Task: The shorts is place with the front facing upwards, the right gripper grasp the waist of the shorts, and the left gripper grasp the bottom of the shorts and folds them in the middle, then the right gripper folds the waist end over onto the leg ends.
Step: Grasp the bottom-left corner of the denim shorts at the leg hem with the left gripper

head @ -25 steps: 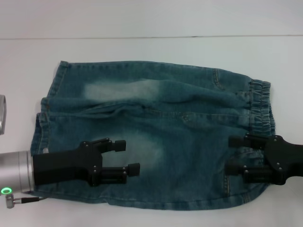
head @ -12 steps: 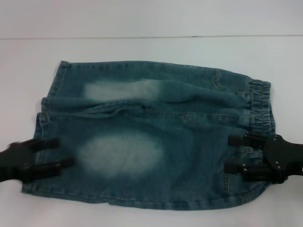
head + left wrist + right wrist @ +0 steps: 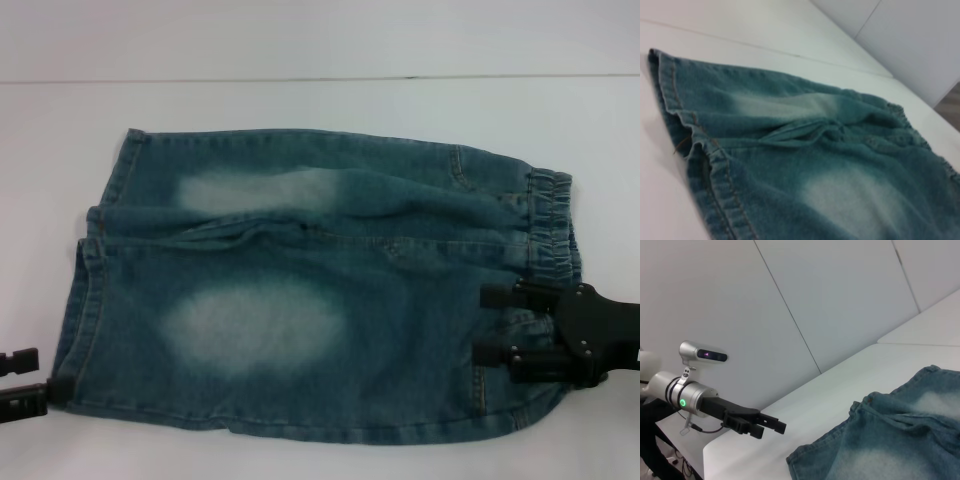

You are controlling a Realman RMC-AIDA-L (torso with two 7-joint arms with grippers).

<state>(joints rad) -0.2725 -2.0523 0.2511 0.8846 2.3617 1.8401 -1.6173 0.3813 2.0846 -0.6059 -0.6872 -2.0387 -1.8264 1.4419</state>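
Note:
The blue denim shorts [image 3: 300,290] lie flat on the white table [image 3: 320,100], with the elastic waist [image 3: 552,225] to the right and the leg hems [image 3: 85,300] to the left. My left gripper [image 3: 42,378] is open at the picture's lower left, its fingertips just at the near leg hem's corner. My right gripper [image 3: 481,325] is open, hovering over the cloth near the waist's front corner. In the left wrist view the shorts [image 3: 815,165] and a stitched hem [image 3: 715,175] take up part of the picture. The right wrist view shows the left gripper [image 3: 772,427] beyond the shorts [image 3: 890,440].
The white table's far edge [image 3: 320,78] runs behind the shorts, with a pale wall [image 3: 815,300] beyond it. Bare tabletop surrounds the shorts.
My left gripper has pulled back to the left, off the near leg, and now sits at the hem's corner. The right gripper and the shorts have hardly moved.

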